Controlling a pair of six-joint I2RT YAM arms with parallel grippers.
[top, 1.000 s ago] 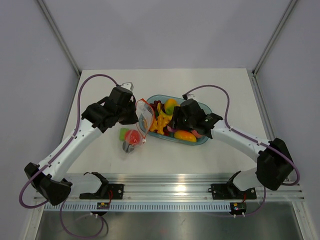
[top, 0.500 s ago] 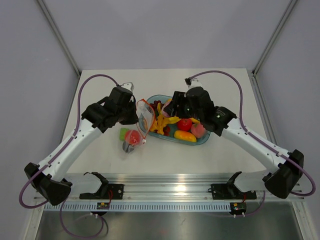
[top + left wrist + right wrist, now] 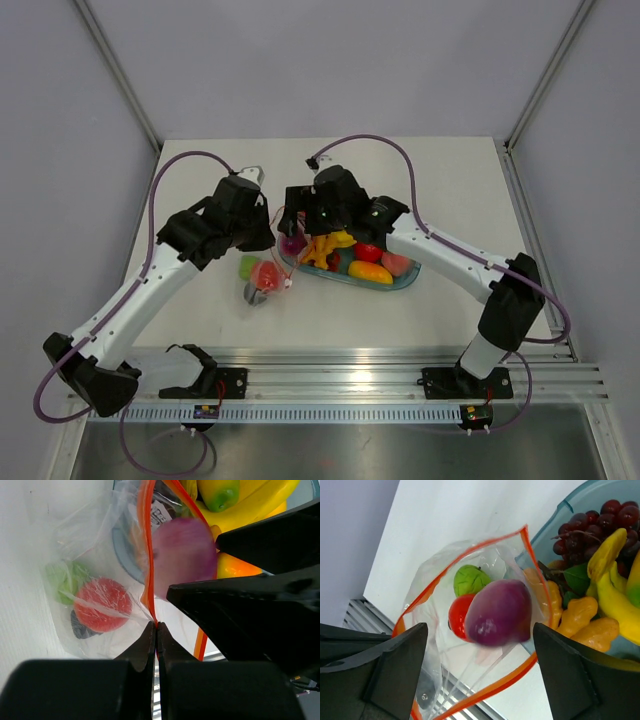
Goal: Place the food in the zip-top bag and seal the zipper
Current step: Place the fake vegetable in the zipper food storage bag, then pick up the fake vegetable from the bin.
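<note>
My left gripper [image 3: 156, 627] is shut on the orange-red zipper [image 3: 146, 555] and holds the clear zip-top bag [image 3: 268, 272] open and upright beside the tray. The bag holds a red piece [image 3: 458, 616], a green piece [image 3: 470, 579] and a dark piece. My right gripper [image 3: 479, 627] is wide open right over the bag's mouth [image 3: 470, 547]. A purple piece [image 3: 497, 612], blurred, is loose between its fingers at the mouth and touches neither. It also shows in the left wrist view [image 3: 182, 555].
The blue-tinted clear tray [image 3: 400, 283] lies right of the bag with a yellow banana [image 3: 325, 245], dark grapes [image 3: 600, 517], red, orange and pink pieces. My two grippers are close together over the bag. The table's near rail runs along the front.
My right gripper has moved left from over the tray to over the bag's mouth with the purple piece. The piece is now free between its open fingers. The left gripper has stayed put.
</note>
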